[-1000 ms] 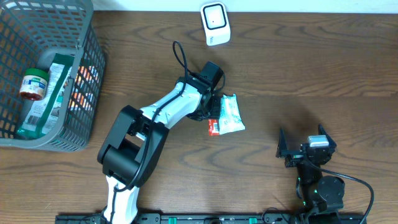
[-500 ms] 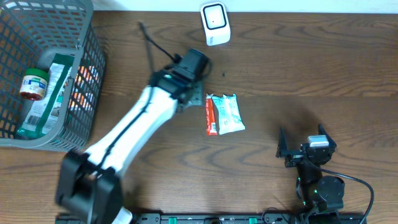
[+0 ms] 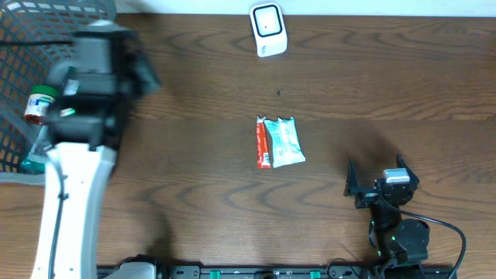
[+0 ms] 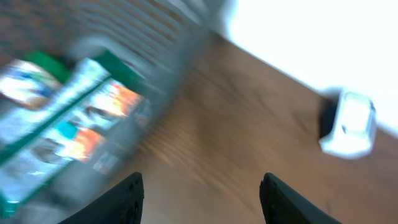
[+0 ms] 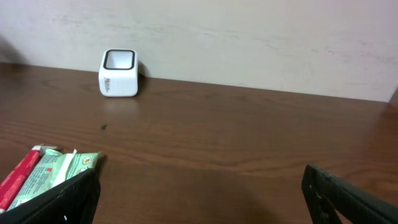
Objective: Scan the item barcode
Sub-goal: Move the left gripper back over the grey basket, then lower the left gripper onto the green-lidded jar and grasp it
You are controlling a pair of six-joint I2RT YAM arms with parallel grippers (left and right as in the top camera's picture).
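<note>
Two packets lie side by side on the table's middle, a red one (image 3: 264, 142) and a green-and-white one (image 3: 284, 142); nothing touches them. The right wrist view catches them at its lower left, red packet (image 5: 18, 177) and green packet (image 5: 53, 174). A white scanner (image 3: 267, 29) stands at the table's back edge. My left arm (image 3: 93, 62) is blurred over the basket's right side. Its left gripper (image 4: 202, 199) is open and empty. My right gripper (image 3: 377, 177) rests open at the front right, with bare wood between its fingers.
A grey plastic basket (image 3: 108, 147) fills the back left corner. It holds a bottle (image 3: 40, 105) and a green packet (image 3: 54, 128). In the left wrist view the scanner (image 4: 351, 121) sits far right, by the wall.
My left gripper has let go of the packets and the arm has swung far left, from the table's middle to the basket. The packets stay flat. The right arm has not moved.
</note>
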